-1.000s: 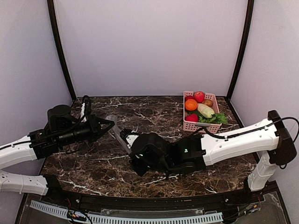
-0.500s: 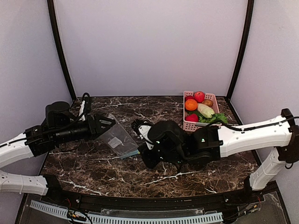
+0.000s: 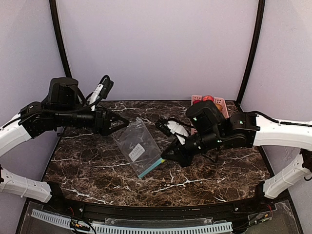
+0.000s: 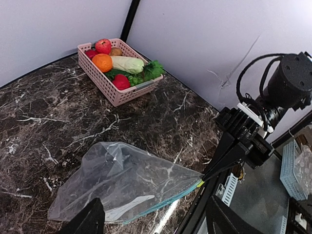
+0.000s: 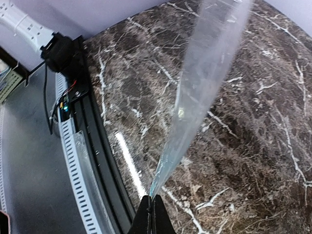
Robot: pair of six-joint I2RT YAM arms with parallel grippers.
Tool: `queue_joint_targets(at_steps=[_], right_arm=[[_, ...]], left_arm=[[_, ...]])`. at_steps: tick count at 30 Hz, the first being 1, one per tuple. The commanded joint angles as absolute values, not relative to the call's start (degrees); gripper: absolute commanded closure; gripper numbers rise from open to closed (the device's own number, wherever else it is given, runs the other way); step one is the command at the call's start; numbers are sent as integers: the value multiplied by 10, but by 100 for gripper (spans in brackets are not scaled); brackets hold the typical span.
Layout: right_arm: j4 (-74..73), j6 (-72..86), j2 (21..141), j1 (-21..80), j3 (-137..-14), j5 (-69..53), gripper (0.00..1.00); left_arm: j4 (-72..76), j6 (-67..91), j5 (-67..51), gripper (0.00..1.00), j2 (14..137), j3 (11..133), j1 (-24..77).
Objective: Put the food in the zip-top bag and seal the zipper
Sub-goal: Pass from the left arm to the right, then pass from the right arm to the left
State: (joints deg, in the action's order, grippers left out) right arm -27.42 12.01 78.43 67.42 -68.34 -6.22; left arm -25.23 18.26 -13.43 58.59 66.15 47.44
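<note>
Zip-top bag [image 3: 138, 147] farther right; gourd [image 4: 127, 64] only in left-wrist view.

A pink slatted basket [image 4: 97, 78] is sitting toward two o'clock on the dark marble bench [image 3: 92, 161]. It is carrying a red apple [image 4: 103, 46], with an orange [image 4: 102, 62] just beside it at six o'clock, a brown fruit [image 4: 116, 51] touching the apple at its three o'clock side, and a small red fruit [image 4: 121, 81] at five o'clock from the orange. A white slotted cable duct [image 3: 146, 227] is running along the bench's six o'clock edge, and a white power strip [image 5: 19, 22] is lying off the bench.
</note>
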Motion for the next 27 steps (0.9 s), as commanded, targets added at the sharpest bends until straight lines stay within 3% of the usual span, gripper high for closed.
queue_joint_targets(at_steps=[1,14,20,27], right_arm=[[-327,97,765,671,-689,-173,100],[-334,113,741,669,-697,-299,100],[-305,183,720,664,-699,-183,100],[-233,363,713,657,-691,-97,100]], left_arm=[[-291,74,-212,28,616,686,497],[-225,66,-305,27,645,664,526],[-55,147,-342,27,619,588,544],[-34,138,-249,28,635,537,607]])
